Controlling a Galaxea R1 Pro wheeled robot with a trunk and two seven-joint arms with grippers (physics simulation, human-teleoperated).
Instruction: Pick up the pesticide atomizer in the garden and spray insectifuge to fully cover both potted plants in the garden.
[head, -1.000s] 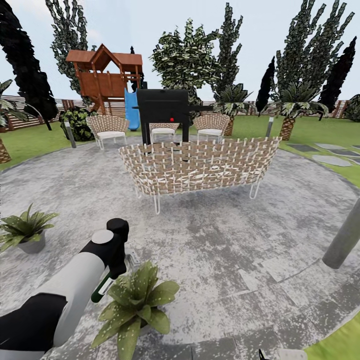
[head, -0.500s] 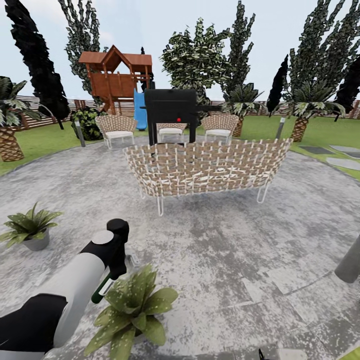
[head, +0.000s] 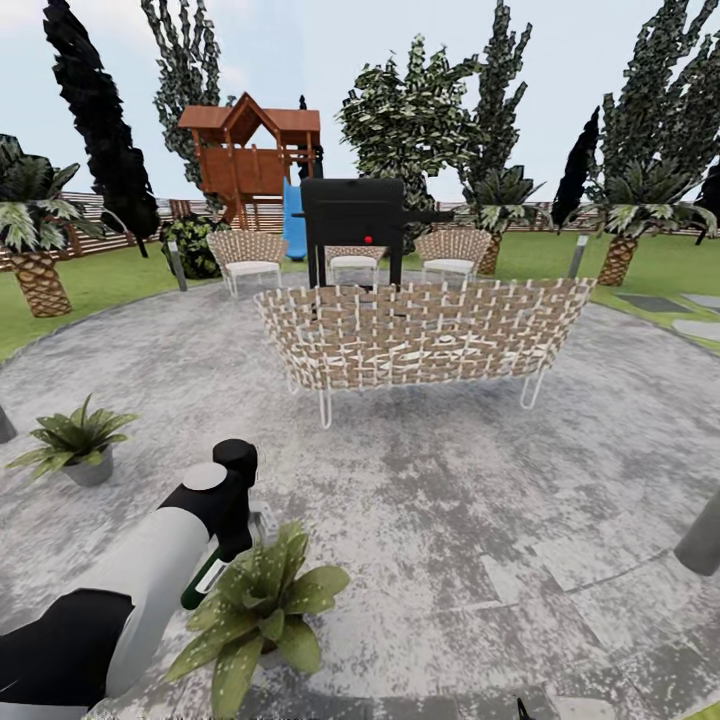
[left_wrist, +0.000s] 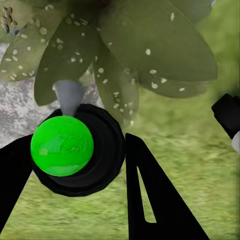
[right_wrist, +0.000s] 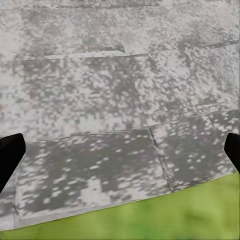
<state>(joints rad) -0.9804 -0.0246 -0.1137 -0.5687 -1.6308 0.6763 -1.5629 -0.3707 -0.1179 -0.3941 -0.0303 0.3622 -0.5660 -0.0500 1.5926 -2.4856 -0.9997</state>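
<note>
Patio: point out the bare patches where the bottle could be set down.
The widest bare stone patio lies between the wicker sofa and the near potted plant. Another patch lies between the far potted plant and the sofa. It is crowded beside the left end effector, against the near plant's leaves.

The near potted plant (head: 262, 600) has green leaves flecked with pale speckles, and the far potted plant (head: 78, 440) sits in a grey pot. The pesticide atomizer (head: 205, 580) is dark green with a white label patch; in the left wrist view it (left_wrist: 75, 150) shows a bright green ball in a black ring. The patio (head: 480, 520) is mottled grey and white, the sofa (head: 420, 335) woven tan and white, the grill (head: 352, 215) black with a red dot.
</note>
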